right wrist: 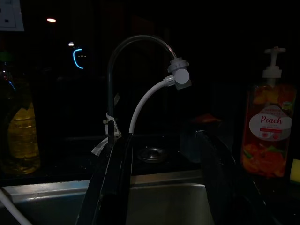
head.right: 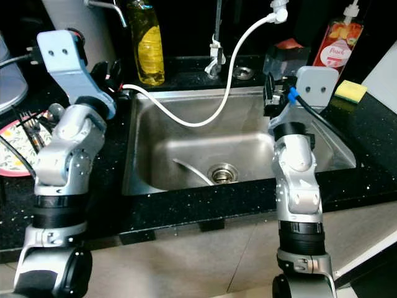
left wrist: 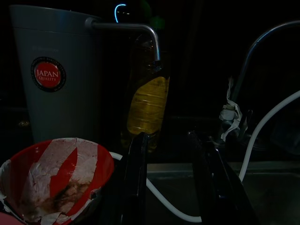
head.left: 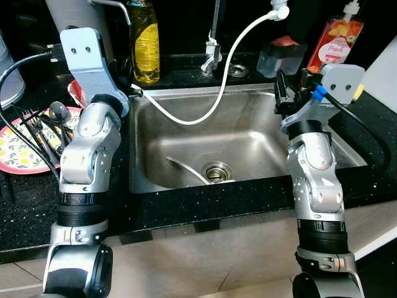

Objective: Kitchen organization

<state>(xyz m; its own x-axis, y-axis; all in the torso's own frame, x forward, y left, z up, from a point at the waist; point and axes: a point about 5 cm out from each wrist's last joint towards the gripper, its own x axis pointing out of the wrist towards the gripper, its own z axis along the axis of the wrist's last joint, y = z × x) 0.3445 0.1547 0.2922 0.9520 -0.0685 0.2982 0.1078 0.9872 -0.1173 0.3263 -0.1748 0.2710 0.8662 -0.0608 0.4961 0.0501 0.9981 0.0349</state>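
The left gripper (left wrist: 168, 183) is hovering by the sink's (head.left: 248, 139) left rim with its fingers parted and holding nothing. Just beside it, on the side away from the basin, a crumpled red-and-white bowl (left wrist: 51, 178) is sitting on the black counter (head.left: 25, 198), so the left arm is likely the nearer one. Farther that way, a floral plate (head.left: 18, 155) is carrying forks (head.left: 34, 127). The right gripper (right wrist: 159, 187) is hanging over the right rim, likewise spread and empty. Beyond stand the oil bottle (head.left: 146, 40) and peach soap (head.left: 338, 37).
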